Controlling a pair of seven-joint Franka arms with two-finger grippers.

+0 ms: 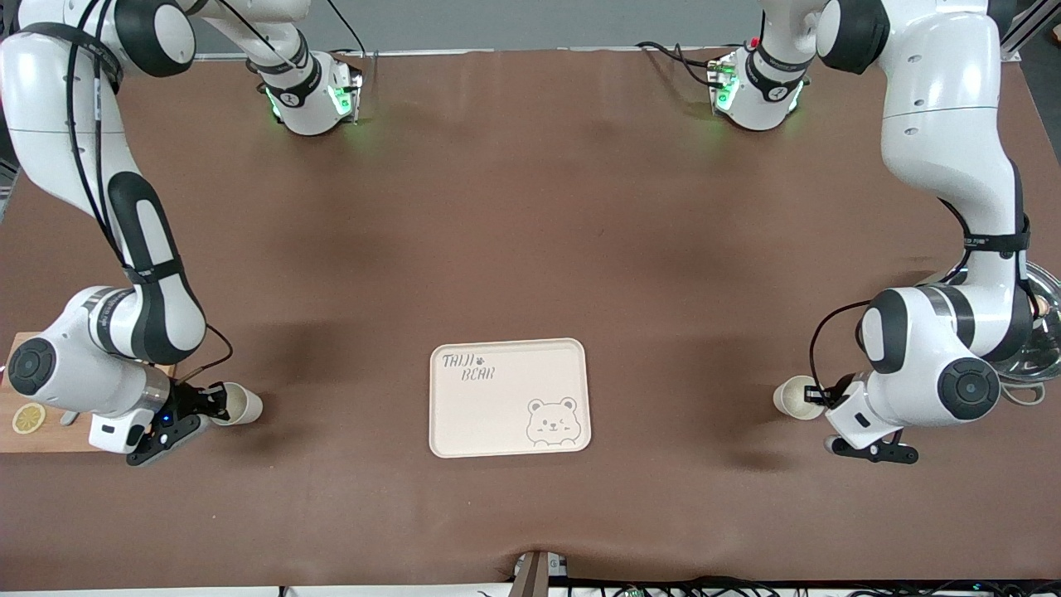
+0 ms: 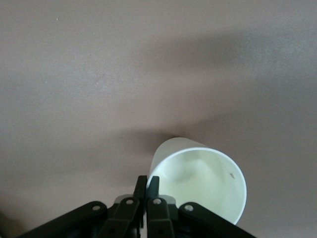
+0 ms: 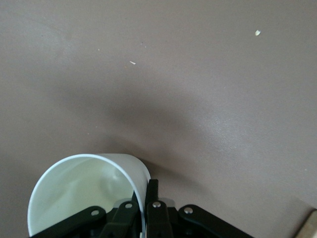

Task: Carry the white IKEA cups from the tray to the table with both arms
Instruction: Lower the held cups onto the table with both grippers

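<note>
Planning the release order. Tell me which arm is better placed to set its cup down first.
Neither clearly. The left end effector is shut on one white cup's rim and the right end effector on the other white cup, both off the tray, low over the table.

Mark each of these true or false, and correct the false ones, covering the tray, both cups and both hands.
1. The tray has a cup on it. False: nothing stands on it; both cups are off it.
2. The left hand is shut on a cup's rim. True: it pinches the wall of the cup toward the left arm's end of the table.
3. The right hand is open and holds nothing. False: it is shut on the other cup.
4. A lemon slice lies on a cutting board by the right arm. True.
</note>
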